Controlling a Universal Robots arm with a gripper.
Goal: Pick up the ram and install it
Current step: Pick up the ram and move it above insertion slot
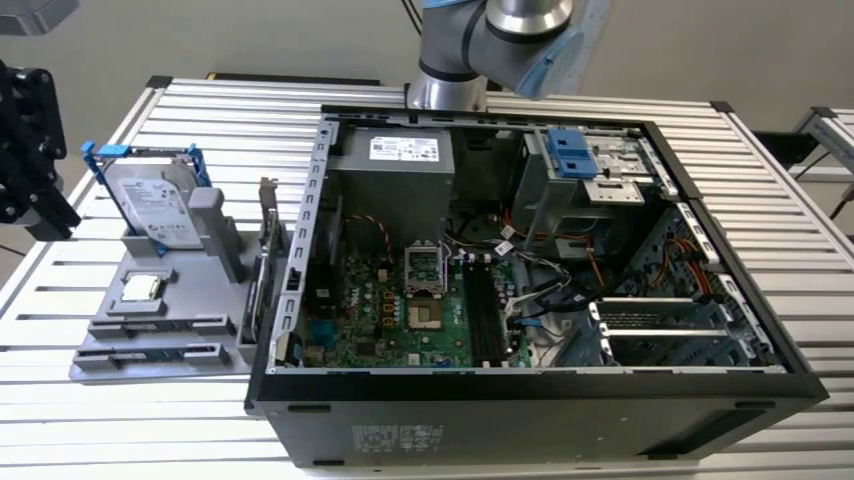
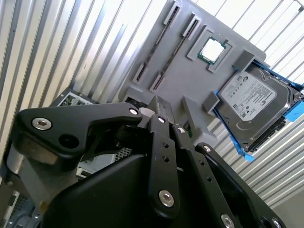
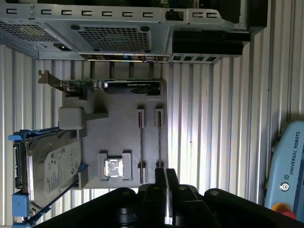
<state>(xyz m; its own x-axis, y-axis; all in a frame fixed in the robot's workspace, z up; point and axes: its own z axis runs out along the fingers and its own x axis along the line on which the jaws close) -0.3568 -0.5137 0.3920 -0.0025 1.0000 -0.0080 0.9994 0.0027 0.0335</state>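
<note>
- a black gripper point(image 3: 166, 172) shows in the first wrist view, looking down over a grey tray point(image 3: 123, 128). its two fingers point(image 3: 160, 183) are pressed side by side with only a hairline seam between them, and i see nothing pinched there.
- in the exterior view the gripper hangs at the exterior view's left edge, above a slatted metal table point(image 1: 787, 230) and well apart from the tray's parts.
- the tray holds a silver hard drive point(image 3: 52, 166) standing in a blue frame, a small square processor chip point(image 3: 114, 167) in its own pocket, and a taller card with a metal bracket point(image 3: 118, 85) along the tray's edge nearest the computer.
- two long narrow holders point(image 3: 141, 142) lie parallel on the tray, just beside the chip. each shows a thin dark line between its pale end blocks.
- the ram — i cannot tell for certain where it is. those dark lines could be sticks seen edge-on or bare grooves.
- an open computer case point(image 1: 534, 385) lies on the table to the exterior view's right of the tray, its green motherboard point(image 1: 387, 310) facing up.
- long dark memory slots point(image 1: 485, 320) run beside the processor socket (whether a stick is seated in one, i cannot tell either).
- the robot arm point(image 1: 494, 40) rises behind the case.
</note>
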